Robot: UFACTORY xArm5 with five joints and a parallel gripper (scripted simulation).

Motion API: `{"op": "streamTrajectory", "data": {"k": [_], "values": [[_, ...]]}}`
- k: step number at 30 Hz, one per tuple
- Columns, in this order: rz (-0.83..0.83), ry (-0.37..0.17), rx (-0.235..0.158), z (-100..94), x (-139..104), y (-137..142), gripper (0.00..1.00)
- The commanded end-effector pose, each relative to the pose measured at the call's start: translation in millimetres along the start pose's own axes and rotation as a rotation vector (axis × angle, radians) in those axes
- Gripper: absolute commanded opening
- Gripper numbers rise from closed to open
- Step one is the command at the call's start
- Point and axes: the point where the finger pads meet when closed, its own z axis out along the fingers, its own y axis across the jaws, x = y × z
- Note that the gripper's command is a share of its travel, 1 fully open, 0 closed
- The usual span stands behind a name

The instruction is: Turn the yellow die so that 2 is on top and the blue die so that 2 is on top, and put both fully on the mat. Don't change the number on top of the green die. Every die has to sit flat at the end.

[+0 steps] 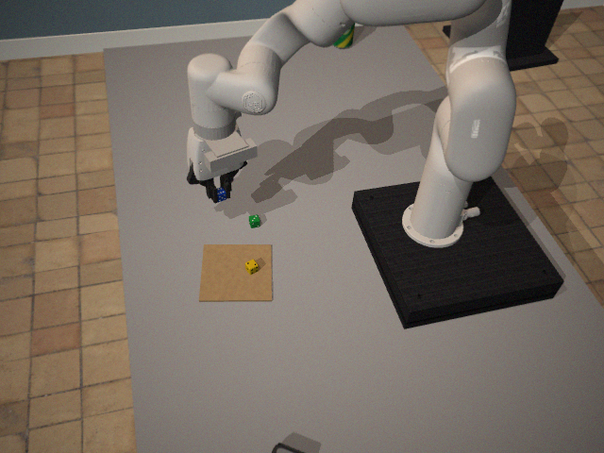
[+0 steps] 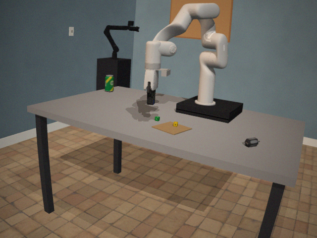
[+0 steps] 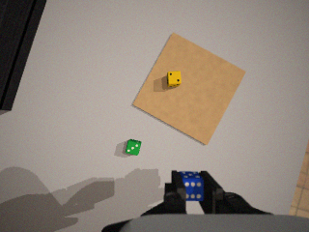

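My gripper (image 1: 221,195) (image 2: 151,101) (image 3: 187,185) is shut on the blue die (image 1: 222,193) (image 3: 193,185), holding it above the table, behind the mat in the top view. The wrist view shows several pips on its visible faces; its underside is hidden. The yellow die (image 1: 251,266) (image 2: 175,124) (image 3: 174,77) sits flat on the tan mat (image 1: 219,287) (image 2: 174,131) (image 3: 208,108), with 2 on top. The green die (image 1: 254,221) (image 2: 157,118) (image 3: 133,147) lies flat on the table just off the mat, with 3 on top.
The black base plate (image 1: 468,282) (image 2: 204,115) (image 3: 16,43) carries the arm to the right of the mat in the top view. A green and yellow can (image 1: 344,38) (image 2: 109,83) stands at the far end. A dark object (image 2: 251,142) lies near the opposite end.
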Motion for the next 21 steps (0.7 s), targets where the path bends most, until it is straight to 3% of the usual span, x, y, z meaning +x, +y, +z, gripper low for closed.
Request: {"op": "streamTrajectory", "data": {"k": [1, 5, 17, 20, 21], "values": [[0.0, -0.002, -0.004, -2.5, -1, 1, 0.15], [-0.029, -0.002, -0.004, -2.2, 3, 4, 0.15], [-0.472, -0.001, -0.001, 1.7, 68, 39, 0.15], [-0.482, -0.001, -0.001, 1.8, 70, 39, 0.15], [-0.591, -0.001, 0.0, 2.8, 86, 46, 0.15]]}}
